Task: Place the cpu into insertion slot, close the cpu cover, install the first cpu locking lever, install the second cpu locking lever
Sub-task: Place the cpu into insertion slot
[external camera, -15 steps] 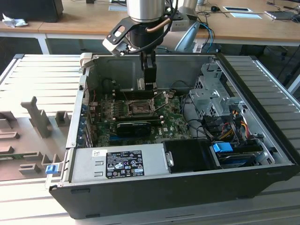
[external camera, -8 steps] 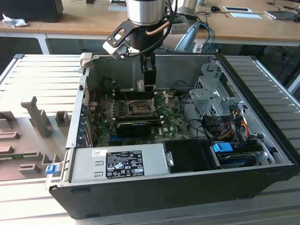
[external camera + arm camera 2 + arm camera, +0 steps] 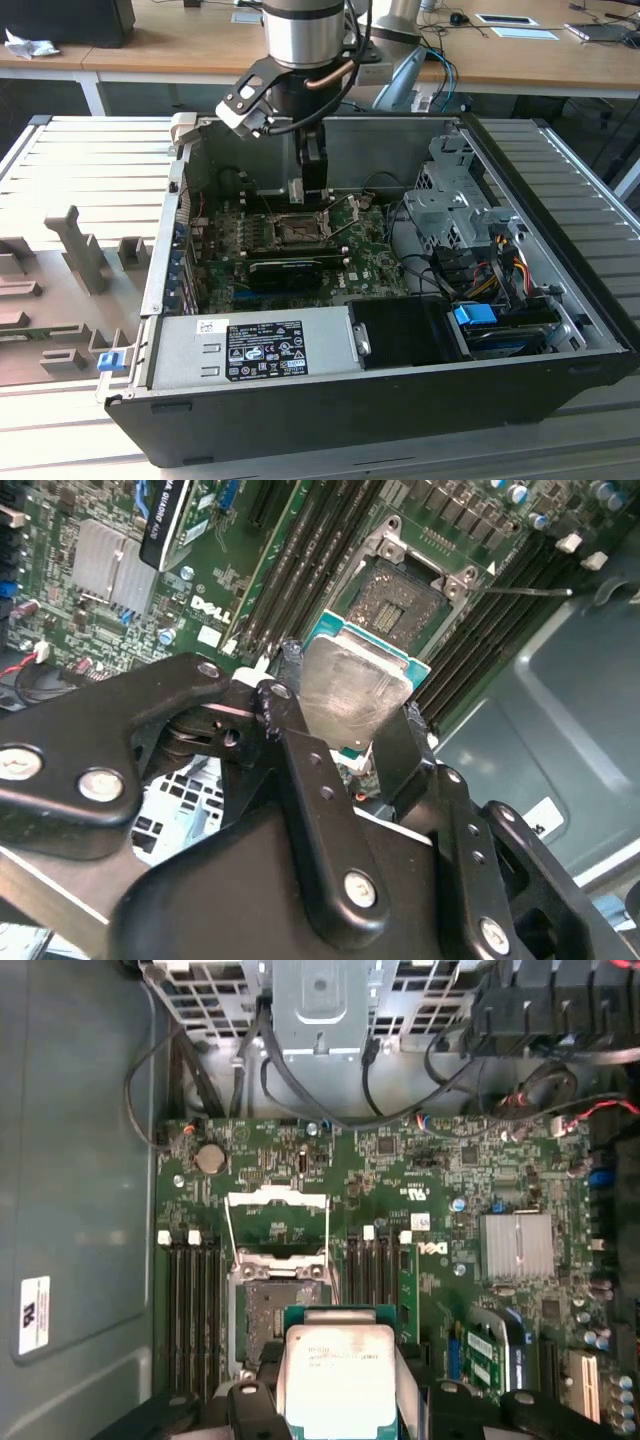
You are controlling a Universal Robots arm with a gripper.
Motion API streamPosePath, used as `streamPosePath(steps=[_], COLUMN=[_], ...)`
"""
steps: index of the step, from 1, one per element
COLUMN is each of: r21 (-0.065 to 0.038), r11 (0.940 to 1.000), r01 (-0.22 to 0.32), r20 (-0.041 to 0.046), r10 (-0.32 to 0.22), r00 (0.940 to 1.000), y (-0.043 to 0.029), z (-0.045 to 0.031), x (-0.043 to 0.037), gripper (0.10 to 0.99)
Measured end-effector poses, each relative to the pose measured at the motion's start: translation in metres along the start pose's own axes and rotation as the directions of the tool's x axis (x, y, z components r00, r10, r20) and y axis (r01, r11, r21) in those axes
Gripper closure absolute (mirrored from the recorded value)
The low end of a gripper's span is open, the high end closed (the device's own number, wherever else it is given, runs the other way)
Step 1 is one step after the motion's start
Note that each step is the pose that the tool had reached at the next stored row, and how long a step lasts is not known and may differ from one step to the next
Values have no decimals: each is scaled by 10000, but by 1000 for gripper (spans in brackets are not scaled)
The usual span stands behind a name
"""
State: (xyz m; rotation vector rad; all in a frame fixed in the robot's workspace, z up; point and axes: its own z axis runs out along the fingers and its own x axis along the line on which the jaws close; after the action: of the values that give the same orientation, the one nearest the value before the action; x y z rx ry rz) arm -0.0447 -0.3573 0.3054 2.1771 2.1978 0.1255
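Note:
My gripper [image 3: 345,730] is shut on the cpu [image 3: 352,692], a flat square chip with a pale silver face and a green edge, held between the two black fingers [image 3: 292,735]. In both wrist views the cpu [image 3: 335,1358] hangs just above the green board, beside and partly over the insertion slot [image 3: 268,1305]. That slot [image 3: 402,595] lies bare, its dark centre showing. The cpu cover [image 3: 277,1222], a thin silver frame, stands swung open beyond the slot. In the exterior view the gripper [image 3: 305,195] hangs inside the case just above the slot [image 3: 297,232].
A long black card [image 3: 285,268] lies just in front of the slot. Memory slots [image 3: 195,1300] flank it on both sides. A silver heatsink [image 3: 517,1245] sits further along the board. The power supply [image 3: 250,350], drive cage [image 3: 455,200] and case walls [image 3: 400,140] hem in the board.

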Motion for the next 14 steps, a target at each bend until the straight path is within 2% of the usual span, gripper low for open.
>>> streamPosePath(steps=[2,8,14], r21=[3,3,4], r11=[9999,9999,9999], r01=[157,161,171], r20=[-14,-15,-15], r10=[-157,-161,-171], r00=[9999,9999,9999], y=[-5,-8,-17], z=[49,91,192], x=[0,-1,12], gripper=[561,561,561])
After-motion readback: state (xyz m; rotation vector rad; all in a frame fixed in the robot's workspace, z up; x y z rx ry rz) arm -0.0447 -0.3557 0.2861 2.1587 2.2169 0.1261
